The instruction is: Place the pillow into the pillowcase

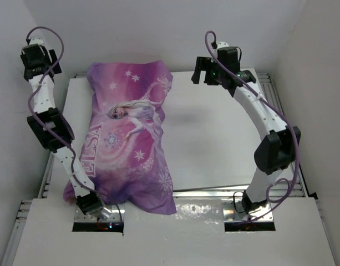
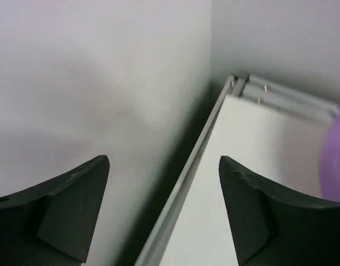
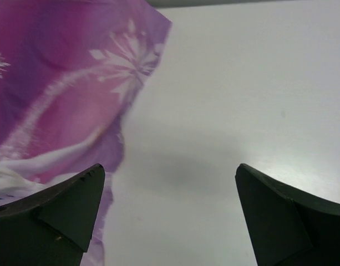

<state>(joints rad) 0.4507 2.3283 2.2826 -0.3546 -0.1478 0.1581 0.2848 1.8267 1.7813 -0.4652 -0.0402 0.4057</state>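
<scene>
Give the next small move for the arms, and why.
Probably just retract both arms toward their bases. The pillowcase lies plump and filled on the left of the table, and no white pillow shows outside it. The left gripper is open and empty, facing the wall. The right gripper is open and empty above bare tabletop beside the case. Nothing looks left to grasp.

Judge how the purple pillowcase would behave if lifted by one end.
Likely floppy: the pillowcase is wrinkled fabric, so it should sag and fold. It bulges as if stuffed, so probably bulky but light. Unlikely to roll, lying flat on the table.
</scene>
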